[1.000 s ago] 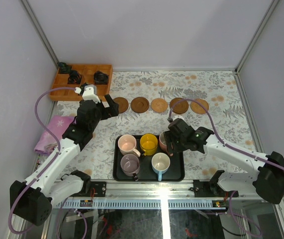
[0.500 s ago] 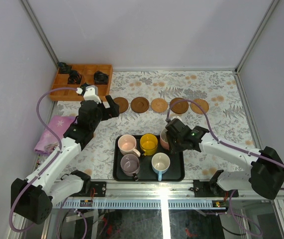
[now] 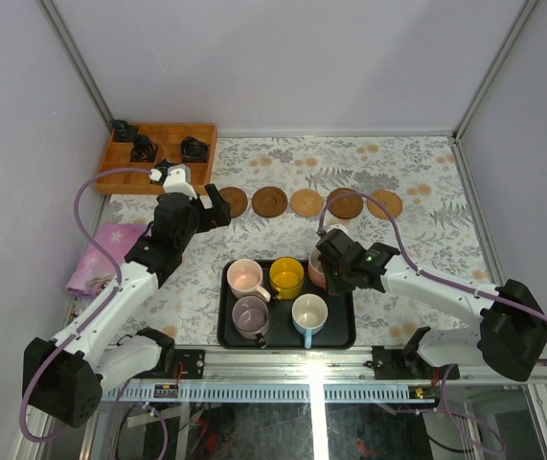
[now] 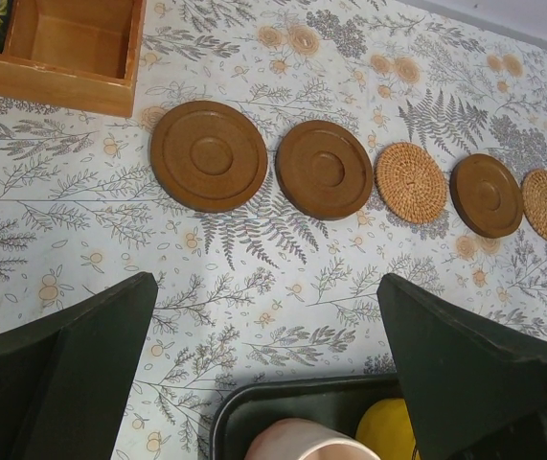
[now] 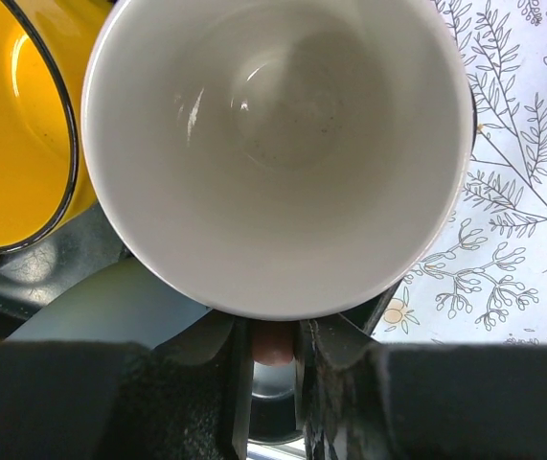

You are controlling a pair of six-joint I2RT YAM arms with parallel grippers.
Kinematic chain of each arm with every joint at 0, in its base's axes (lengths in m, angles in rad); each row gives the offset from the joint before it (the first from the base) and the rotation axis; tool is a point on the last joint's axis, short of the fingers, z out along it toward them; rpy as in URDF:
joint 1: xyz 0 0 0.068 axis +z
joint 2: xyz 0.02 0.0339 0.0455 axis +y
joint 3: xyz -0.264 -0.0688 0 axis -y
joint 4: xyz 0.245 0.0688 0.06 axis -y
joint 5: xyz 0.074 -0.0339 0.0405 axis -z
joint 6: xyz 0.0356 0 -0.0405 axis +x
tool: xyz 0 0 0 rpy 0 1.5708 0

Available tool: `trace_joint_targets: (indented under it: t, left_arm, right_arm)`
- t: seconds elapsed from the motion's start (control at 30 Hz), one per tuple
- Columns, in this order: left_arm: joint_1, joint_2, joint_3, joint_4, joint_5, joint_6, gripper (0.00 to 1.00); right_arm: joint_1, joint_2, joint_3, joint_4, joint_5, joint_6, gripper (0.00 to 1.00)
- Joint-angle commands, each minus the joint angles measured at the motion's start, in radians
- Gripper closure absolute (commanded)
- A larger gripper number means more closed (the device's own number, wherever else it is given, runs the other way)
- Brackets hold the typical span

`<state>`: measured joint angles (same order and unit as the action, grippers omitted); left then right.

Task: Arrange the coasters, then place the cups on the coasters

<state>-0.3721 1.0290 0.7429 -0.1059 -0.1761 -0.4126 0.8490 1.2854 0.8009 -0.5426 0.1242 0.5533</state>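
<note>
Right wrist — handle (image 5: pixel 273 343) gripped
At 6 o'clock the pink cup (image 5: pixel 273 144) is pinched by the right tool (image 5: pixel 274 359) for lifting; the left tool (image 4: pixel 265 287) is held wide.

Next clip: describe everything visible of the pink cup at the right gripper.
The pink cup looks like a glossy ceramic mug with a round rim, empty apart from faint specks on its bottom. It stands upright at the far right of the black tray, close against the yellow cup. Its pinkish handle sits pinched between the fingers of the right gripper. Whether it has lifted off the tray cannot be told.
</note>
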Motion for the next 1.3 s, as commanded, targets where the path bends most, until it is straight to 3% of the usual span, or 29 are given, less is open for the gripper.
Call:
trace_joint_targets:
  t: [0.0,0.47,0.67,0.93,1.27]
  left_arm:
    - [0.005,0.001,-0.015,0.065,-0.002,0.003,0.0]
    - [0.005,0.019,-0.01,0.1,-0.013,0.005,0.0]
    - [0.006,0.021,-0.014,0.116,-0.016,0.001,0.0]
    - [0.006,0.025,-0.019,0.143,-0.031,0.009,0.0]
    - [0.007,0.07,-0.013,0.199,-0.043,0.024,0.0]
  right_arm:
    - [-0.001,-0.014,0.024,-0.009,0.08,0.008,1.0]
    - [-0.002,-0.131,0.142,-0.002,0.416,-0.106,1.0]
    - [-0.053,-0.14,0.14,0.068,0.466,-0.163,1.0]
    - [-0.301,-0.177,0.046,0.342,0.411,-0.331,1.0]
    - [-0.551,-0.034,-0.063,0.83,0.176,-0.497,1.0]
